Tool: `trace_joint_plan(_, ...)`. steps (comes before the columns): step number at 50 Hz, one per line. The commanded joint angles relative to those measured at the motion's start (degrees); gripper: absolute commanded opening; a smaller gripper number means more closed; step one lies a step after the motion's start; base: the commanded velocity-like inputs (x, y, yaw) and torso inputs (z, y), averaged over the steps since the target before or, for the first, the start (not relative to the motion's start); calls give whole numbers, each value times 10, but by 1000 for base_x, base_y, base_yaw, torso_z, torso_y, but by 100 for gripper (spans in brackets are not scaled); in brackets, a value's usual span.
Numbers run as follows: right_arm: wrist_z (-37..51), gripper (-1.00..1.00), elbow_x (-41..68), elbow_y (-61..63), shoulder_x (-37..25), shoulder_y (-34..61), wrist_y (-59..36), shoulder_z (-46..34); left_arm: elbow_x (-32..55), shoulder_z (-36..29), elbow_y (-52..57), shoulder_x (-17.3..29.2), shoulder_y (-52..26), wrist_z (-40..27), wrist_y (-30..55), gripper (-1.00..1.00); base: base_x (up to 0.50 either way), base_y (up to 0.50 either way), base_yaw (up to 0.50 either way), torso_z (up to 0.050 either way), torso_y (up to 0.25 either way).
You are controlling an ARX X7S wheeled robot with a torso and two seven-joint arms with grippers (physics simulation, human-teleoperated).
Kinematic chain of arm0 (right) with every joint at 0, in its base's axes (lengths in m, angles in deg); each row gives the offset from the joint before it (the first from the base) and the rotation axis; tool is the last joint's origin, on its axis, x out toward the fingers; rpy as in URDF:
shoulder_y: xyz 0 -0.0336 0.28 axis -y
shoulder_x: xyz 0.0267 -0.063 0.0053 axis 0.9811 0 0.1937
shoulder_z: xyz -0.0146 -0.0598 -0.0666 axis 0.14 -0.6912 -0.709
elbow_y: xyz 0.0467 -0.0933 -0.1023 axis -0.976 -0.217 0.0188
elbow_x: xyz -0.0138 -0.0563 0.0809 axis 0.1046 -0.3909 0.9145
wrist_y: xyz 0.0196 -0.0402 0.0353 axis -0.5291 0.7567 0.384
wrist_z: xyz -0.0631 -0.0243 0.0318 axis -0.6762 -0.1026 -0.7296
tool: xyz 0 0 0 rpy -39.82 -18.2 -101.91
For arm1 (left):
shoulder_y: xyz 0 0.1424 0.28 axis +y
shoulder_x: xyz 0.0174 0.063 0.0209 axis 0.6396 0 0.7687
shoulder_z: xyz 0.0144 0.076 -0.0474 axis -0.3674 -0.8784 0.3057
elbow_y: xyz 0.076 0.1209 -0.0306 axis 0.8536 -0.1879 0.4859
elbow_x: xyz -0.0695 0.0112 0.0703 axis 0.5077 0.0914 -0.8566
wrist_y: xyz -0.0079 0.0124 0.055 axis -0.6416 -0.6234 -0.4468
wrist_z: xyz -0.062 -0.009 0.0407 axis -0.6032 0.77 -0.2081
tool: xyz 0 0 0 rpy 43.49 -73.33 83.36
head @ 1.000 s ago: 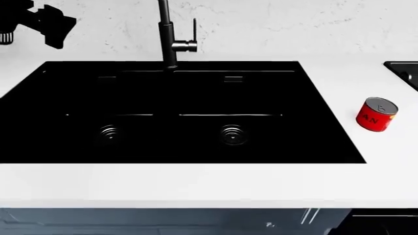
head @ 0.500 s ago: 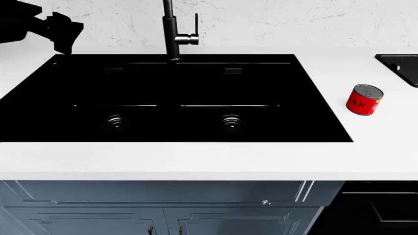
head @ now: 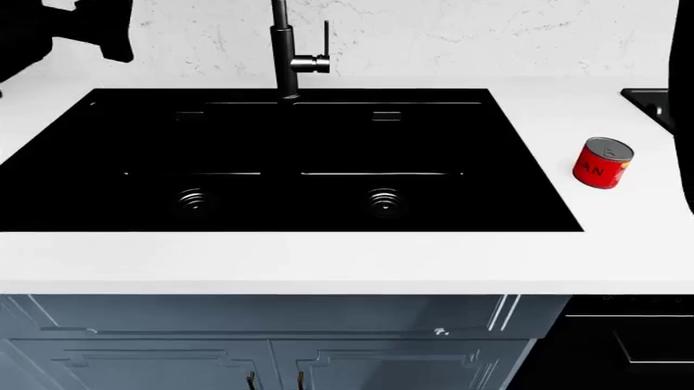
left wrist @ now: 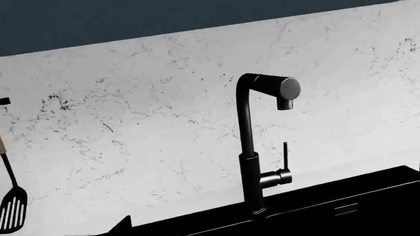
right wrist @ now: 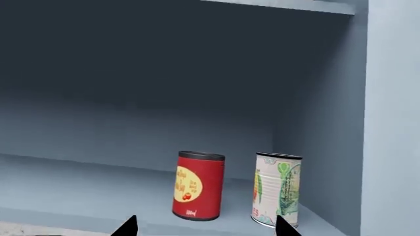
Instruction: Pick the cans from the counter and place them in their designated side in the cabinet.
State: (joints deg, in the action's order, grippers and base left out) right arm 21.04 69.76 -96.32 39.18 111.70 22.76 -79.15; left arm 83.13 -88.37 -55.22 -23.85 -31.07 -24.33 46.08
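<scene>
One red can (head: pixel 602 164) with a silver top stands on the white counter (head: pixel 325 260), right of the black sink. Another red can (right wrist: pixel 200 186), with a yellow patch, stands upright on the shelf inside the grey-blue cabinet (right wrist: pixel 387 123). My right gripper (right wrist: pixel 206 230) is open just in front of it, with nothing between its fingertips (right wrist: pixel 128 227). My left gripper (head: pixel 109 36) hangs above the counter's back left corner, facing the faucet. It looks open: one fingertip (left wrist: pixel 122 225) shows wide of centre, and the other is lost against the black sink.
A white-and-green can (right wrist: pixel 277 189) stands beside the red one, near the cabinet's side wall. The black double sink (head: pixel 292 162) and its faucet (head: pixel 285 49) fill the middle. A black tray (head: pixel 651 101) lies at the back right. A spatula (left wrist: pixel 12 206) hangs on the marble backsplash.
The head view has tilted down, bringing the base cabinet doors into sight. My left arm has risen and looms larger at the top left. A dark strip now shows at the right border.
</scene>
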Motion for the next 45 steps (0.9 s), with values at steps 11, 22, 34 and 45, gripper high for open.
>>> trace_joint_plan(11,33,100,38,308,-15,-214,168,62,54,133,153,-21,118,-165,-60,100,0,0,0,0,0)
trace_joint_plan(22,52,100,72,566,-21,-379,42,79,112,203,225,-54,212,-232,-70,100,0,0,0,0,0)
trace_joint_plan(34,69,100,96,706,-38,-478,-36,96,134,255,265,-94,303,-266,-121,100,0,0,0,0,0)
trace_joint_plan(45,87,100,114,792,-49,-560,-93,114,153,280,301,-118,374,-283,-143,100,0,0,0,0,0)
